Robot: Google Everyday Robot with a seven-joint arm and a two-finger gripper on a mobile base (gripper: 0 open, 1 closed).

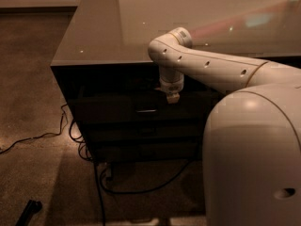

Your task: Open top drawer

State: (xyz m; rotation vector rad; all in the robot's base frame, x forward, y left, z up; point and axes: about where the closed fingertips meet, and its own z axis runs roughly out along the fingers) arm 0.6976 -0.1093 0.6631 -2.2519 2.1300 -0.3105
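top drawer [117, 108]: dark front directly under the counter [94, 41] edge, at the near face of the cabinet, centre-left of the view. a small pale metal handle [146, 110] lay at the middle of the front. in the shadow it could not be told whether the drawer stood shut or slightly drawn out.

gripper [173, 98]: pointed downward in front of the drawer's upper part, just right of and a little above the handle. whether it touched the front, and whether it was open or closed, could not be told.

arm [211, 68]: white, jointed, it reached from the right across the near edge of the counter and bent down at an elbow above the gripper.

robot body [254, 159]: large white shell that filled the near right corner.

lower drawers [141, 138]: dark fronts below the top drawer.

cables [51, 134]: black, trailing over the carpeted floor [33, 93] left of and below the cabinet. a small dark object [28, 211] lay at the near left.
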